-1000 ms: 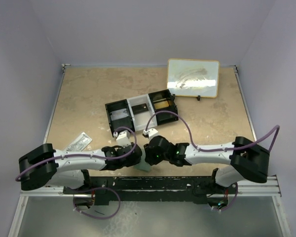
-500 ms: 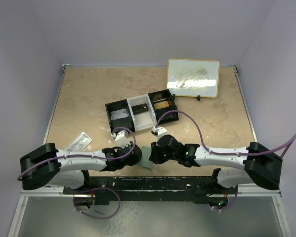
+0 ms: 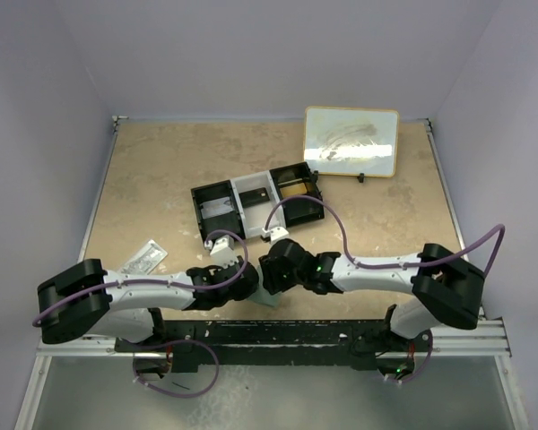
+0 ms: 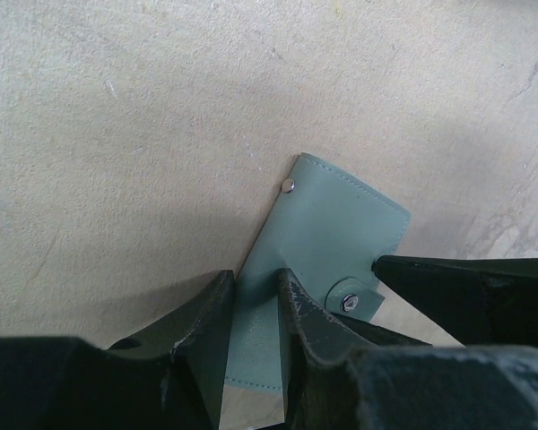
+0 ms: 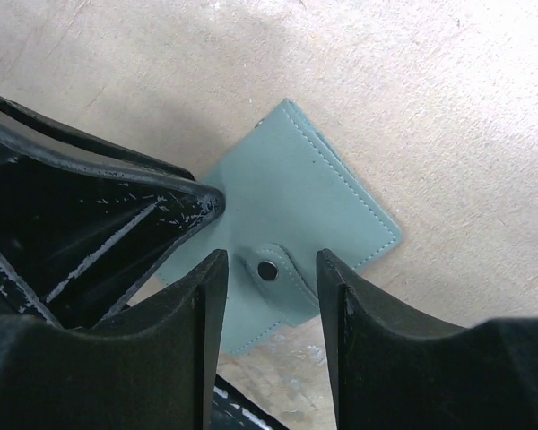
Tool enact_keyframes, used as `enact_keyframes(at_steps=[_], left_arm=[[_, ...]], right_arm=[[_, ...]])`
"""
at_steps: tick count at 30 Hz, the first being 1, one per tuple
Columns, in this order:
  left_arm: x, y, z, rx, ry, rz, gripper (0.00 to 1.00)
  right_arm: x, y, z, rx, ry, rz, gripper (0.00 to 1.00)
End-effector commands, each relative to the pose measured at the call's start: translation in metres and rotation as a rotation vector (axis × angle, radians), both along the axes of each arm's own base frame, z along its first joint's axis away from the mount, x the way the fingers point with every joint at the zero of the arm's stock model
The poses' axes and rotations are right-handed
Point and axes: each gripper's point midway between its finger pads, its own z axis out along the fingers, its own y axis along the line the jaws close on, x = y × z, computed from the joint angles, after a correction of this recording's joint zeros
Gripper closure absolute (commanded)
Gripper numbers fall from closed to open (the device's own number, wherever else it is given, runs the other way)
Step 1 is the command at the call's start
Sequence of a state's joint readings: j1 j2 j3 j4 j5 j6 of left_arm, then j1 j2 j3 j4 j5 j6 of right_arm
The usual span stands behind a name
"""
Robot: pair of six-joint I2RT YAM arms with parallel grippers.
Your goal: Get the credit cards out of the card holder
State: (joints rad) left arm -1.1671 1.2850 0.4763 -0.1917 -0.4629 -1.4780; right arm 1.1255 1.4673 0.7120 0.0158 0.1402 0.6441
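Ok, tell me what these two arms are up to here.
Both are working on the closed grey-green card holder near the front edge of the table. The left gripper pinches one edge of it, while the right gripper hangs open over it, fingers either side of the snap tab. The tab is fastened and no credit cards are out yet.

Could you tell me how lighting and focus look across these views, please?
Top external view: soft, even light, streaky reflections on the framed panel. Left wrist view: the card holder is sharp, with shadow on the table beside it. Right wrist view: the left end effector looms dark and slightly soft up close.
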Motion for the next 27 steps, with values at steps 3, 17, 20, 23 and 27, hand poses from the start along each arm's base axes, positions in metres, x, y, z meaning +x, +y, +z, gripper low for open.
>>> enact_keyframes(at_steps=[3, 17, 20, 23, 27], left_arm=[[-0.018, 0.043, -0.032, 0.200, 0.075, -0.026, 0.76], [-0.016, 0.042, -0.028, 0.181, 0.066, -0.008, 0.75], [-0.015, 0.039, -0.025, 0.162, 0.058, -0.007, 0.75], [-0.015, 0.040, -0.026, 0.170, 0.060, -0.007, 0.75], [-0.016, 0.042, -0.028, 0.181, 0.069, -0.009, 0.75]], right_arm=[[-0.005, -0.004, -0.016, -0.129, -0.014, 0.040, 0.52], [-0.023, -0.028, -0.033, -0.293, 0.004, -0.056, 0.55], [-0.018, -0.034, -0.030, -0.310, -0.015, -0.115, 0.59], [-0.013, -0.032, -0.029, -0.314, -0.034, -0.139, 0.64], [-0.004, -0.044, -0.032, -0.382, -0.063, -0.221, 0.74]])
